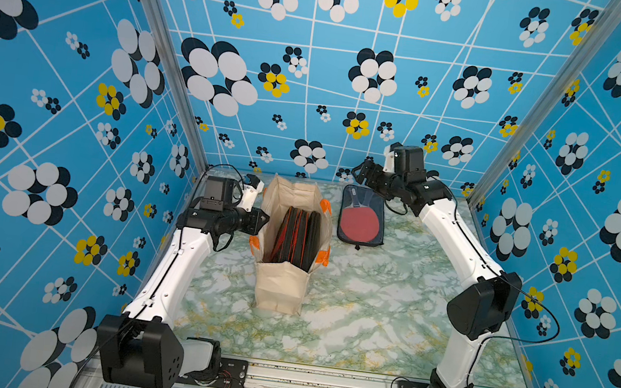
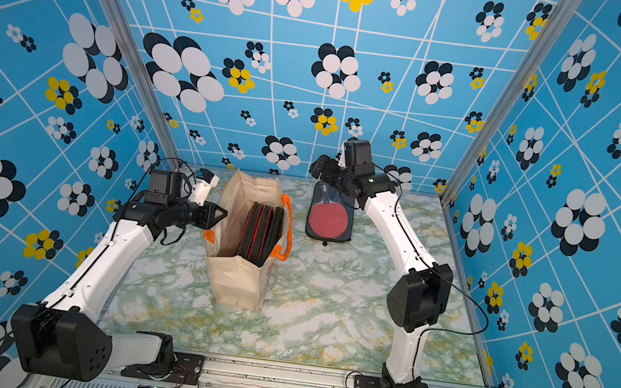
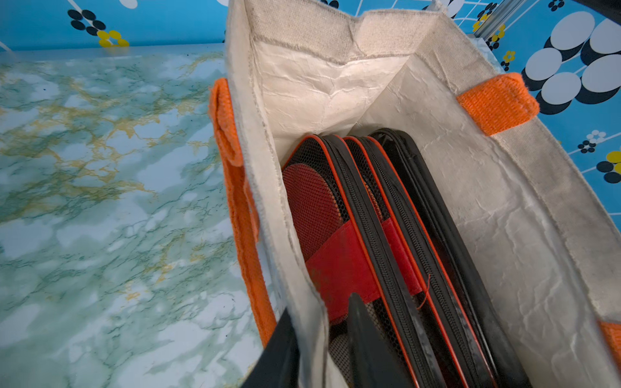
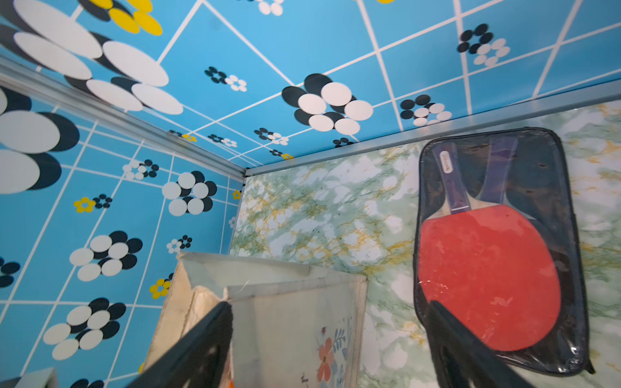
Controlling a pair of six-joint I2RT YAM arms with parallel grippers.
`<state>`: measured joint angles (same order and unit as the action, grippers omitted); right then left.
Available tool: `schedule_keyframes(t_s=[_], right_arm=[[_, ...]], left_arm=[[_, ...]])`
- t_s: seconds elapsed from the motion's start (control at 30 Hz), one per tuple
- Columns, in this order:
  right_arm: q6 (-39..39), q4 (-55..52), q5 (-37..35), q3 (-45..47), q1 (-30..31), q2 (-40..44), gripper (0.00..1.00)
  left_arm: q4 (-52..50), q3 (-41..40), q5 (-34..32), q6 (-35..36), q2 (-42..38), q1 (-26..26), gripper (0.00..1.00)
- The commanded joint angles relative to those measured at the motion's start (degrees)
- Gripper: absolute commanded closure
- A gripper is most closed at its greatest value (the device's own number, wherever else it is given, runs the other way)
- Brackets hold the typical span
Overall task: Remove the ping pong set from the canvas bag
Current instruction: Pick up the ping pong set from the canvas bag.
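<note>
The orange-handled cream canvas bag (image 1: 279, 288) was pinched at its rim by the left gripper (image 3: 321, 304); the right gripper (image 4: 331, 304) was held spread.

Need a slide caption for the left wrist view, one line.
Left claw astride the canvas bag wall; zipped ping pong sets stand inside.

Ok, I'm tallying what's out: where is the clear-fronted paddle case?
In both top views the paddle case lies flat on the table right of the canvas bag, by the back wall.
</note>
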<state>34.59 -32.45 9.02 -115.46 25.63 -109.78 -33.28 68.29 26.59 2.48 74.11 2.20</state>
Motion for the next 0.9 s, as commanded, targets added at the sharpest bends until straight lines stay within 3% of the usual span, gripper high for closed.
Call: schedule_keyframes(t_s=[0.0,0.1,0.47,0.87], right_arm=[[-3.02,-5.88,-2.56,-3.47,3.31,1.07,0.10],[-3.73,-7.68,-3.49,-5.36,6.15,0.68,0.11],[-5.21,-11.66,-4.28,-11.50,12.75,-0.94,0.15],[-4.32,-15.42,-2.85,-16.20,19.32,-6.64,0.44]], left_arm=[[0.47,0.07,1.90,0.76,-0.08,1.08,0.88],[0.66,-0.10,2.24,1.27,-0.33,1.83,1.00],[0.41,-0.04,1.40,2.87,-0.57,3.82,1.00],[0.32,1.18,0.57,2.63,-0.78,4.14,1.00]])
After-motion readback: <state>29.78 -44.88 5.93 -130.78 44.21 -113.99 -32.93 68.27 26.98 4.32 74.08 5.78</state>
